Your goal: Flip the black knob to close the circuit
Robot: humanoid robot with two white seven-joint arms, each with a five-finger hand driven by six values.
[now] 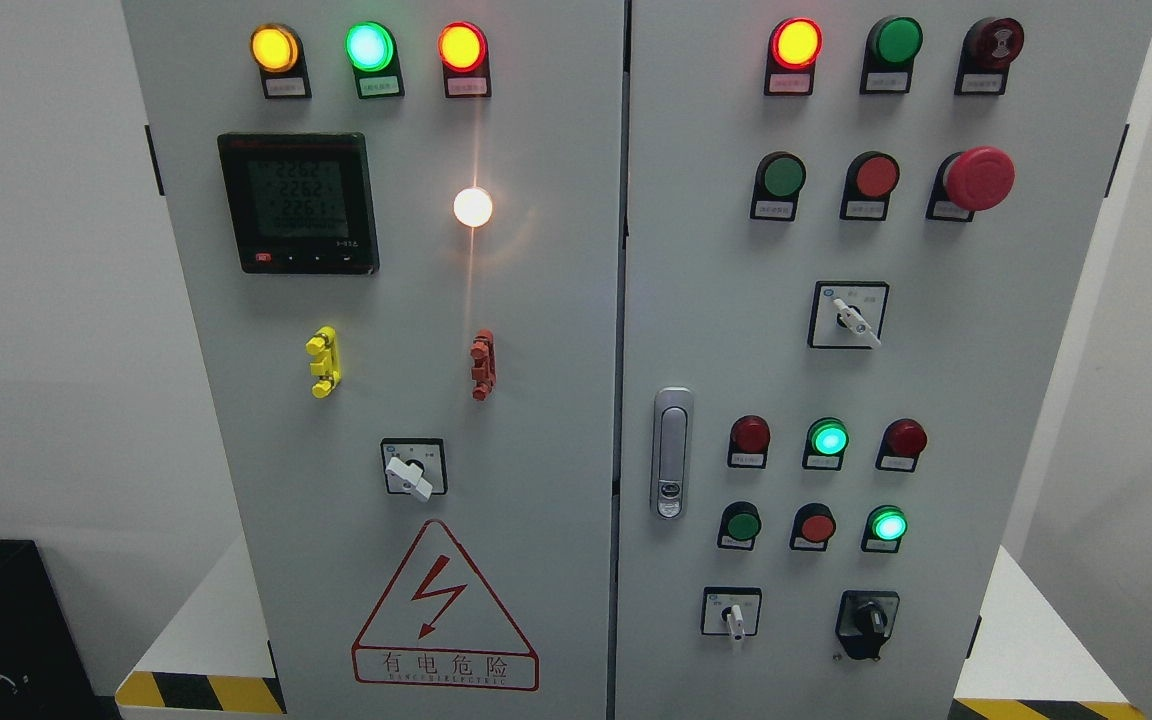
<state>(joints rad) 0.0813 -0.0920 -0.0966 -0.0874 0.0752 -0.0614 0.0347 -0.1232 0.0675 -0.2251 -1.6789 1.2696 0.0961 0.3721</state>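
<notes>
While lamps glow above, black knob [868, 622] low on right cabinet door [1016, 400], untouched; no hands showing, fingers' state unknowable.

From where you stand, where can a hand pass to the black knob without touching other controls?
Bare panel lies right of the black knob to the door's edge, and between it and the white-handled switch. Above, the green lit button and red button crowd close.

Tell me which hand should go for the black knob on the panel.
Probably the right. Neither hand is in view yet, so this rests on position alone: the black knob sits at the lower right of the right door, right of the white-handled switch, on the side where the right arm comes in.
</notes>
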